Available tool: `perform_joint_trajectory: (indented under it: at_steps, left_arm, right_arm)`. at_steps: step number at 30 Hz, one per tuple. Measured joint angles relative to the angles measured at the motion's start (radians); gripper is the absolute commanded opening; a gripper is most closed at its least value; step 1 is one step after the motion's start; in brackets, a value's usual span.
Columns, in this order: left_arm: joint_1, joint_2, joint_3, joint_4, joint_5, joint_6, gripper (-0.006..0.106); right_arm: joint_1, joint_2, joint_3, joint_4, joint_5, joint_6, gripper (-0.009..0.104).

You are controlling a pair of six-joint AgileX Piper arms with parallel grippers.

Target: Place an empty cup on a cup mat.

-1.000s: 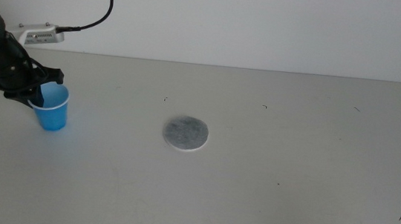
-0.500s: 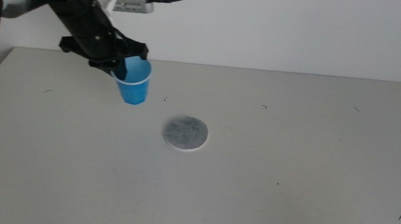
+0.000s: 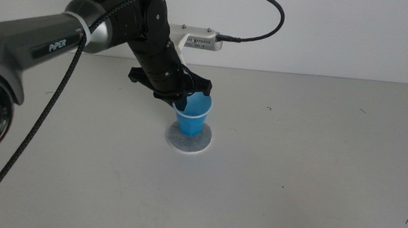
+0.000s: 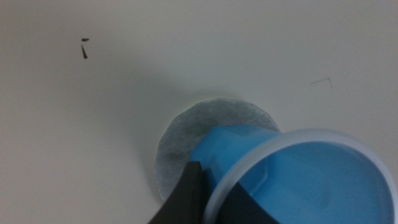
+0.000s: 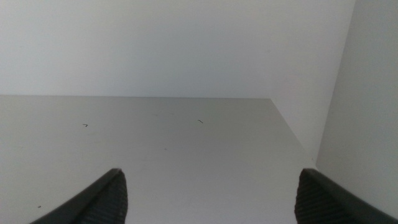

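Since the earlier pictures, the left hand has carried the cup from the far left of the counter across to the middle. Now the cup hangs right over the cup mat.

Nearest in the middle view is bare counter. Next comes the mat, lying flat, with the cup just above it or maybe touching it; I cannot tell which. The cup stands almost straight, tipped a little, with its open top up. The left hand pinches the rim on the far left side, one finger inside the cup and one outside. So the cup sits just below and in front of the hand. I think the next move is straight down, then letting go.

The right hand waits off to the side, spread wide, holding nothing.
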Motion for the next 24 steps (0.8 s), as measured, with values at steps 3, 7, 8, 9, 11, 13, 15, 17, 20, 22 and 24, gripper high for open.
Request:
perform_joint_trajectory:
  at_steps: [3, 7, 8, 9, 11, 13, 15, 17, 20, 22, 24]
  left_arm:
    - [0.000, 0.018, 0.000, 0.000, -0.002, -0.001, 0.000]
    - [0.000, 0.034, 0.000, 0.001, -0.003, -0.004, 0.002]
    - [0.000, 0.038, 0.000, 0.000, 0.000, -0.004, 0.004]
    - [0.000, 0.043, 0.000, -0.002, 0.004, -0.004, 0.006]
    - [0.000, 0.045, -0.003, -0.002, 0.009, -0.005, 0.013]
    - [0.000, 0.048, -0.004, -0.002, 0.015, -0.005, 0.026]
    - [0.000, 0.051, -0.004, -0.002, 0.018, -0.005, 0.043]
    - [0.000, 0.054, -0.009, -0.002, 0.024, -0.004, 0.066]
    - [0.000, 0.054, -0.030, 0.003, 0.042, -0.001, 0.097]
    - [0.000, 0.054, -0.057, 0.005, 0.059, 0.008, 0.105]
    - [0.000, 0.054, -0.091, 0.005, 0.086, 0.028, 0.105]
  right_arm:
    - [0.000, 0.000, 0.000, 0.000, 0.000, 0.000, 0.094]
    - [0.000, 0.000, 0.000, 0.000, 0.000, 0.000, 0.094]
    - [0.000, 0.000, 0.000, 0.000, 0.000, 0.000, 0.094]
    - [0.000, 0.000, 0.000, 0.000, 0.000, 0.000, 0.094]
    - [0.000, 0.000, 0.000, 0.000, 0.000, 0.000, 0.094]
    - [0.000, 0.000, 0.000, 0.000, 0.000, 0.000, 0.094]
    - [0.000, 0.000, 0.000, 0.000, 0.000, 0.000, 0.094]
    - [0.000, 0.000, 0.000, 0.000, 0.000, 0.000, 0.094]
    - [0.000, 0.000, 0.000, 0.000, 0.000, 0.000, 0.094]
    - [0.000, 0.000, 0.000, 0.000, 0.000, 0.000, 0.094]
    - [0.000, 0.000, 0.000, 0.000, 0.000, 0.000, 0.094]
